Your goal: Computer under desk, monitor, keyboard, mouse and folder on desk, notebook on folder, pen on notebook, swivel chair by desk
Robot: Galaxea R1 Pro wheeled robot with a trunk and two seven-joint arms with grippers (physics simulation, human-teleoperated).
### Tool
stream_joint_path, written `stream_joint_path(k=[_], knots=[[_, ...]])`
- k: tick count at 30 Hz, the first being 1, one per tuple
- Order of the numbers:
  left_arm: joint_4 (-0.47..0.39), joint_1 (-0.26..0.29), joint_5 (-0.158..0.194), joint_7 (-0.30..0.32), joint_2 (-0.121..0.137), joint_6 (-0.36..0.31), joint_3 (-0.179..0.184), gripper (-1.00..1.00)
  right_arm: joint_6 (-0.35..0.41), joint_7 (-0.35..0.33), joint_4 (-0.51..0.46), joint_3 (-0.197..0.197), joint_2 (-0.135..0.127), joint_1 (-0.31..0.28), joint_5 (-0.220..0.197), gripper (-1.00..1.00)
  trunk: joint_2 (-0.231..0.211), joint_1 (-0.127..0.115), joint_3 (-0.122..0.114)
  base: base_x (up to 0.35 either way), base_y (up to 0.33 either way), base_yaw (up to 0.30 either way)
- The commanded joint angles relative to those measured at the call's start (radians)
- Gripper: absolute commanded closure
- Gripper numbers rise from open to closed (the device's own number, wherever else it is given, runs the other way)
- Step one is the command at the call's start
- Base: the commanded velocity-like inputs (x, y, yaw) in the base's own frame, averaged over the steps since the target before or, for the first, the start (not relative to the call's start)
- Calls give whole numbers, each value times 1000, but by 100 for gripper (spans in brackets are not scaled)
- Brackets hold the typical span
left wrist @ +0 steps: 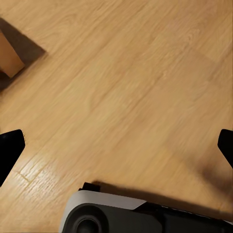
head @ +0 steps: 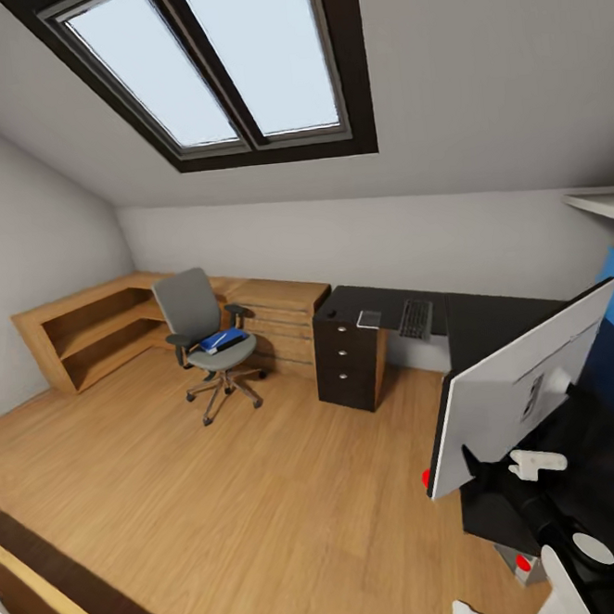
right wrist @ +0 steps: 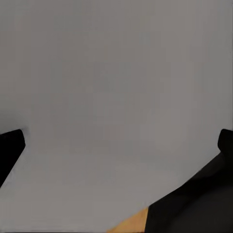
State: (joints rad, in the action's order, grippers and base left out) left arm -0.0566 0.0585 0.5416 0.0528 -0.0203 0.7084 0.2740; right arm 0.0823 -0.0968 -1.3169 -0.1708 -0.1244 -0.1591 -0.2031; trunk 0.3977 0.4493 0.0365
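The monitor (head: 524, 390) hides the desk (head: 495, 323) corner behind it and its own foot. The small item beside the keyboard (head: 415, 318) is too small to identify. The computer (head: 527, 564) is mostly hidden.

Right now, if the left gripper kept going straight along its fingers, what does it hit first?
The wood floor, most likely. The left gripper is open, nothing between the fingers; depth to the floor is unclear.
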Motion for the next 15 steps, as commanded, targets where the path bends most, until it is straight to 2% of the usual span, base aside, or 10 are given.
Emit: stream_joint_path(k=[1, 7, 15], knots=[[2, 1, 11, 6, 0, 3, 5, -100, 6, -6, -2, -2, 0, 0, -10, -100, 2, 1, 2, 0, 0, 239], [1, 1, 11, 6, 0, 3, 5, -100, 0, -6, 8, -4, -3, 0, -10, -100, 2, 1, 2, 0, 0, 88], [1, 1, 11, 6, 0, 3, 5, -100, -43, -7, 26, -3, -4, 0, -11, -100, 2, 1, 1, 0, 0, -12]])
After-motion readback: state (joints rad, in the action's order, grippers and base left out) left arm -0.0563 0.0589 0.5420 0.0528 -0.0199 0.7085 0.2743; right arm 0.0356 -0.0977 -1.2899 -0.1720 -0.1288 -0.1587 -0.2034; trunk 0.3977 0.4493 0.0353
